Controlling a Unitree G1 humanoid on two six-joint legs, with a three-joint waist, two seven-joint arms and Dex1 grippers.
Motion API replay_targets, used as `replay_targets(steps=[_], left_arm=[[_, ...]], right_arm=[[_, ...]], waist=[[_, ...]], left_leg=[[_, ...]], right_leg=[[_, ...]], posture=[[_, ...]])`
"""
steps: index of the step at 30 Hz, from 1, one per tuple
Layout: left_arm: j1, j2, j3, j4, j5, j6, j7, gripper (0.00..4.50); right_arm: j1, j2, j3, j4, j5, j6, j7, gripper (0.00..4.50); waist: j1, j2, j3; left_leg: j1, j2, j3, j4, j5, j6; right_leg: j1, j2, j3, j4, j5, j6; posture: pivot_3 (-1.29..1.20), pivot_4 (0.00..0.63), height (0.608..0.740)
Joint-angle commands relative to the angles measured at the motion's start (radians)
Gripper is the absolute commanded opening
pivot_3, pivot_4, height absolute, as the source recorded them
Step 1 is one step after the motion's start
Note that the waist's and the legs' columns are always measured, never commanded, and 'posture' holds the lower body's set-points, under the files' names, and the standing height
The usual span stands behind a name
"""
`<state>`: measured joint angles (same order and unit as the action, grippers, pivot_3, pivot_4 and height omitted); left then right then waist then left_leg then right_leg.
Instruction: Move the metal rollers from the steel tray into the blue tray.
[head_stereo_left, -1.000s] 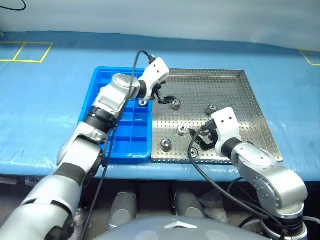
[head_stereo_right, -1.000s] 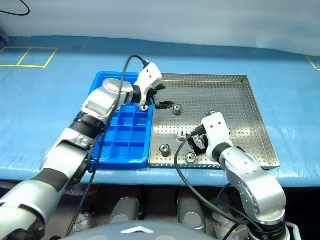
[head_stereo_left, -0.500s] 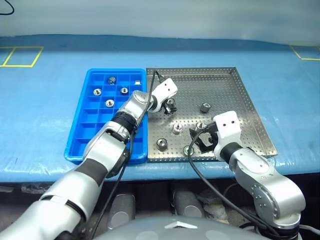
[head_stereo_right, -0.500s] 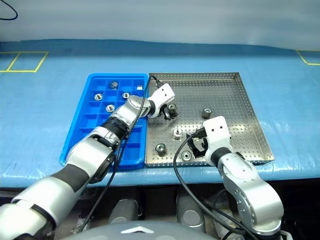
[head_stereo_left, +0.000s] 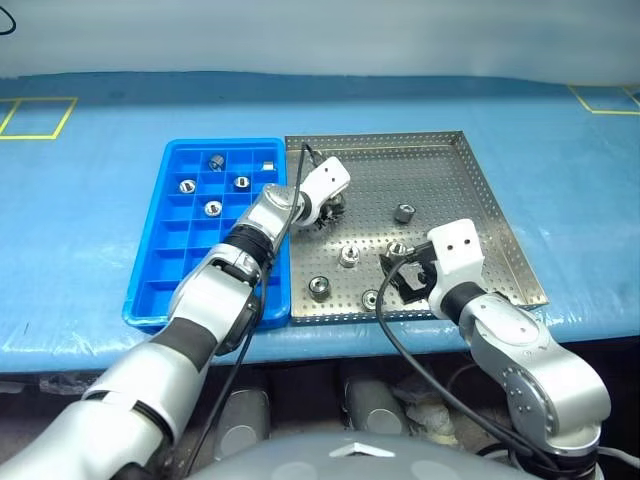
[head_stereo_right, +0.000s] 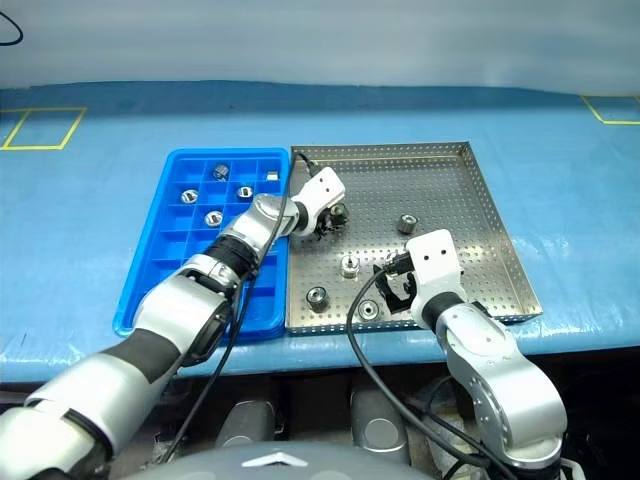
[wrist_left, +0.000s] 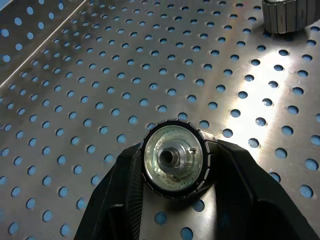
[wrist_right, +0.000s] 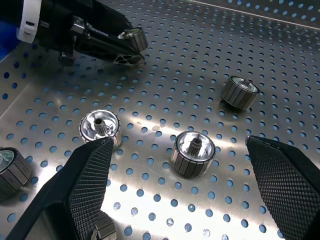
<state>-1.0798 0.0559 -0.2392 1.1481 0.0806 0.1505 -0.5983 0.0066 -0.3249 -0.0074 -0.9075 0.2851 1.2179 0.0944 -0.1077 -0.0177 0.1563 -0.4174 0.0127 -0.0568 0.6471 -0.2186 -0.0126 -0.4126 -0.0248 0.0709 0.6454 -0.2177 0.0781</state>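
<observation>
The left end effector is squeezed shut on one roller over the steel tray — the right end effector is wide open — and that round, shiny roller could slip out before it gets to the blue tray.

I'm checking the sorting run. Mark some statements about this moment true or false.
1. The left end effector is shut on a metal roller. True.
2. The right end effector is shut. False: it is open, holding nothing.
3. The blue tray already holds rollers. True.
4. The steel tray is at the robot's left of the blue tray. False: it is to its right.
</observation>
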Motion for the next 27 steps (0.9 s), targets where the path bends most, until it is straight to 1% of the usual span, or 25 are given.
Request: replay_targets(steps=[1,2,4,7,9,10,13,15,17,19,22,25,27], left_arm=[[-0.013,0.047,0.099,-0.157,-0.067,0.019,0.008,1.89],[0.006,0.063,0.127,-0.220,-0.086,0.035,0.020,1.89],[0.085,0.109,0.178,-0.421,-0.121,0.103,0.040,1.89],[0.228,0.166,0.224,-0.723,-0.137,0.229,0.082,1.89],[0.332,0.206,0.250,-0.909,-0.127,0.313,0.126,1.89],[0.392,0.237,0.256,-0.997,-0.100,0.343,0.152,1.89],[0.528,0.288,0.286,-1.185,-0.063,0.438,0.227,1.89],[0.601,0.300,0.306,-1.286,-0.047,0.498,0.272,1.89],[0.678,0.295,0.329,-1.384,-0.022,0.552,0.332,1.89],[0.743,0.279,0.337,-1.458,-0.010,0.597,0.372,1.89],[0.809,0.250,0.338,-1.515,-0.004,0.637,0.413,1.89],[0.868,0.210,0.339,-1.541,-0.009,0.665,0.445,1.89],[0.886,0.205,0.328,-1.544,-0.002,0.670,0.456,1.89]], right_arm=[[-0.018,-0.002,0.009,-0.007,-0.002,-0.025,0.009,4.50],[-0.022,-0.001,0.015,-0.001,-0.002,-0.028,0.011,4.50],[-0.032,0.005,0.044,0.015,-0.004,-0.043,0.016,4.50],[-0.046,0.007,0.097,0.042,-0.009,-0.068,0.023,4.50],[-0.060,0.014,0.131,0.065,-0.009,-0.087,0.029,4.50],[-0.073,0.021,0.150,0.082,-0.009,-0.097,0.031,4.50],[-0.107,0.033,0.201,0.124,-0.007,-0.120,0.051,4.50],[-0.129,0.025,0.234,0.145,-0.009,-0.132,0.067,4.50],[-0.149,0.023,0.254,0.163,-0.006,-0.142,0.084,4.50],[-0.162,0.022,0.262,0.175,-0.004,-0.147,0.096,4.50],[-0.169,0.022,0.266,0.186,-0.004,-0.155,0.106,4.50],[-0.173,0.020,0.269,0.191,-0.006,-0.159,0.114,4.50],[-0.172,0.021,0.268,0.192,-0.006,-0.160,0.115,4.50]], waist=[[0.001,0.000,0.000],[0.002,0.000,0.000],[0.003,0.000,0.000],[0.006,0.001,0.000],[0.010,0.002,0.000],[0.016,0.002,0.000],[0.035,0.002,0.000],[0.054,0.001,0.000],[0.078,0.001,0.001],[0.095,0.001,0.001],[0.114,0.001,0.000],[0.122,0.001,0.000],[0.124,0.000,0.000]], left_leg=[[0.000,0.000,0.000,0.000,0.000,0.000],[0.000,0.000,0.000,0.000,0.000,0.000],[0.000,0.000,0.000,-0.001,0.000,0.000],[0.001,0.000,0.000,-0.001,0.000,0.000],[0.001,0.001,0.000,-0.002,0.000,0.000],[0.001,0.000,0.000,-0.002,0.000,0.000],[0.002,0.000,-0.001,-0.001,0.000,-0.001],[0.002,0.001,-0.001,0.000,0.001,-0.001],[0.002,0.000,-0.002,0.000,0.001,-0.002],[0.002,0.000,-0.003,0.001,0.001,-0.002],[0.002,-0.001,-0.003,0.001,0.001,-0.002],[0.002,0.000,-0.002,0.001,0.001,-0.002],[0.002,0.000,-0.002,0.001,0.001,-0.002]], right_leg=[[0.000,0.000,0.000,0.000,0.000,0.000],[0.000,0.000,0.000,0.000,0.000,0.000],[0.000,0.000,0.000,0.000,0.000,0.000],[0.000,-0.001,0.001,0.001,0.000,-0.001],[0.000,0.000,0.001,0.001,0.002,-0.004],[0.000,-0.001,0.001,0.001,0.002,-0.005],[0.001,0.000,0.000,0.001,0.002,-0.005],[0.001,0.000,-0.001,0.001,0.002,-0.004],[0.002,-0.001,-0.002,0.001,0.000,-0.001],[0.003,-0.001,-0.003,0.000,0.000,-0.001],[0.004,-0.002,-0.004,0.000,0.000,-0.001],[0.004,-0.002,-0.003,0.000,0.001,-0.001],[0.004,-0.001,-0.004,0.000,0.000,-0.002]], posture=[[-0.09,0.150,0.740],[-0.09,0.150,0.740],[-0.07,0.150,0.740],[-0.05,0.150,0.740],[-0.01,0.150,0.740],[0.01,0.150,0.740],[0.05,0.150,0.740],[0.08,0.150,0.740],[0.10,0.150,0.740],[0.11,0.150,0.740],[0.12,0.150,0.740],[0.13,0.150,0.740],[0.13,0.150,0.740]])
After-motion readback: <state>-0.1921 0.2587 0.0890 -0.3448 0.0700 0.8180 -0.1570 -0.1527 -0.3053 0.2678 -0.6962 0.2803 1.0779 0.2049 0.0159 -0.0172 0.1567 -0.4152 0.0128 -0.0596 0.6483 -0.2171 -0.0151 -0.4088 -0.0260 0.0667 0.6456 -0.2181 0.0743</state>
